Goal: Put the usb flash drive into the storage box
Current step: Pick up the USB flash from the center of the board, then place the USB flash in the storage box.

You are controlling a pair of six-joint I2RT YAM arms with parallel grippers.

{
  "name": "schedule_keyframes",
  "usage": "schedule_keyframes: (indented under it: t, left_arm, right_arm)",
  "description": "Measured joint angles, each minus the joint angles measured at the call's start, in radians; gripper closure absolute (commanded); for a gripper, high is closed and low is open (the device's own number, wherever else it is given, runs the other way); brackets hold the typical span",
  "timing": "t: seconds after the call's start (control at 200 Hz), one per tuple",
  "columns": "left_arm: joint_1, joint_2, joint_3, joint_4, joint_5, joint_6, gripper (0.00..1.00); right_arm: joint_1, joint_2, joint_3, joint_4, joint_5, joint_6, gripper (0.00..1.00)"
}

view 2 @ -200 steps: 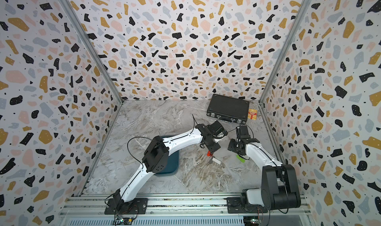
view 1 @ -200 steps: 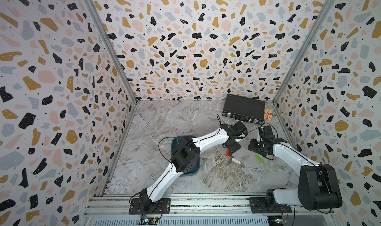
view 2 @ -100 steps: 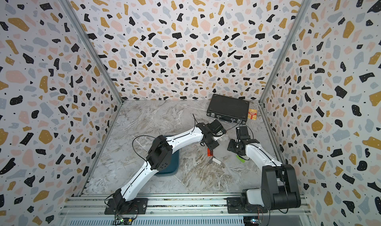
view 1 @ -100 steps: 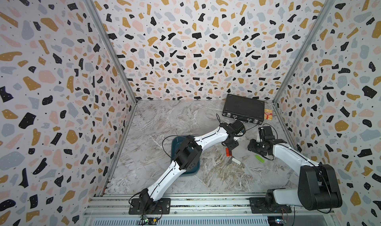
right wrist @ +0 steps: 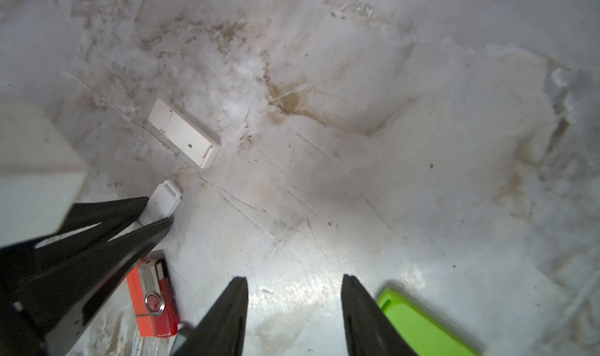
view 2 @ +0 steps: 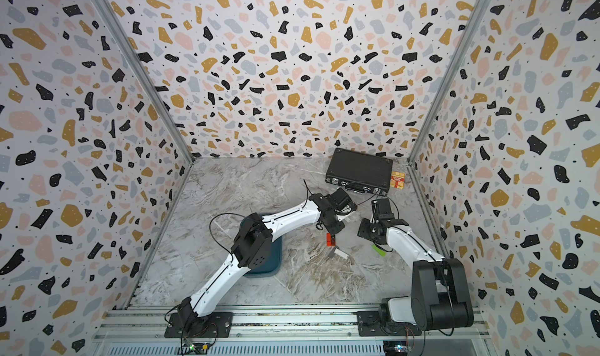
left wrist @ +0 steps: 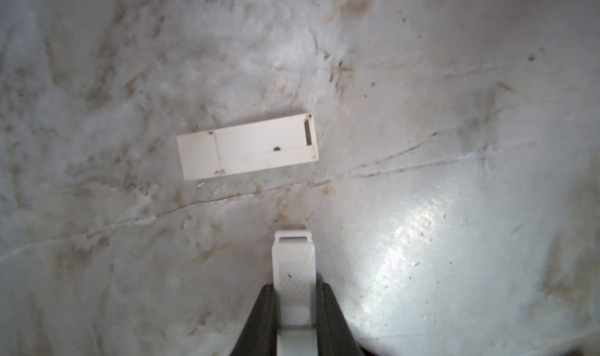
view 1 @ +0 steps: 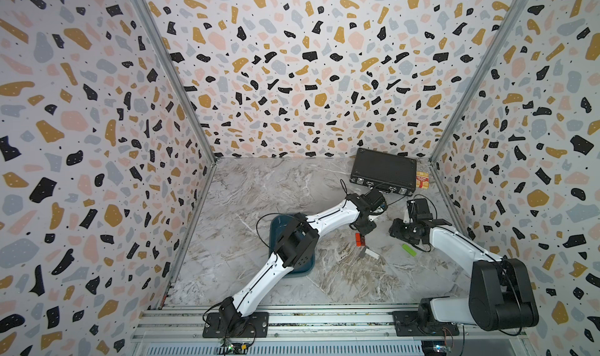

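The left gripper [left wrist: 293, 284] is clamped on a small white USB flash drive [left wrist: 293, 260], its 2 black fingers [left wrist: 264, 309] pressing the drive's long sides. The drive's long axis runs in line with the fingers. Its slotted end sticks out past the fingertips and points down toward the marble tabletop [left wrist: 454, 208]. Whether that end touches the surface cannot be told. The right wrist view shows the same grip from the side, with the drive [right wrist: 164, 201] jutting out between the dark fingers.

Just beyond its tip lies a flat white drive [left wrist: 246, 146], long axis nearly at right angles to the held one. A red swivel drive [right wrist: 152, 302] lies beside the left gripper, and a green drive [right wrist: 422, 325] lies beside the right gripper [right wrist: 293, 278], whose jaws stand apart with nothing between them.

In both top views the dark teal storage box [view 1: 275, 224] [view 2: 275, 257] sits partly under the left arm's elbow, well apart from the held drive and toward the table's left side. A black briefcase [view 1: 383, 171] lies at the back, with a small orange box [view 1: 422, 179] just beside it.
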Motion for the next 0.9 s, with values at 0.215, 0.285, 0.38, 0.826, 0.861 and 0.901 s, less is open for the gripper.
schedule_keyframes:
  t: [0.215,0.285,0.38,0.826,0.861,0.901]
  left_arm:
    - [0.0,-0.013,0.002,-0.013,-0.002,-0.027,0.83]
    - [0.0,-0.053,-0.026,-0.018,-0.017,-0.046,0.87]
    - [0.006,-0.206,-0.172,0.002,-0.043,-0.079,0.88]
    - [0.401,-1.054,-1.075,0.158,-0.178,-0.422,0.83]
    - [0.415,-1.045,-1.109,0.153,-0.183,-0.443,0.83]
    - [0.422,-1.027,-1.135,0.145,-0.19,-0.462,0.83]
  right_arm:
    - [0.0,0.005,0.0,0.002,0.0,0.0,0.48]
    - [0.0,0.006,0.0,0.004,-0.002,0.0,0.49]
    - [0.0,0.011,0.0,0.01,-0.009,0.0,0.49]
    - [0.011,0.08,0.027,0.016,-0.088,-0.003,0.51]
    - [0.016,0.085,0.035,0.014,-0.09,-0.005,0.51]
    - [0.024,0.093,0.045,0.01,-0.091,-0.006,0.51]
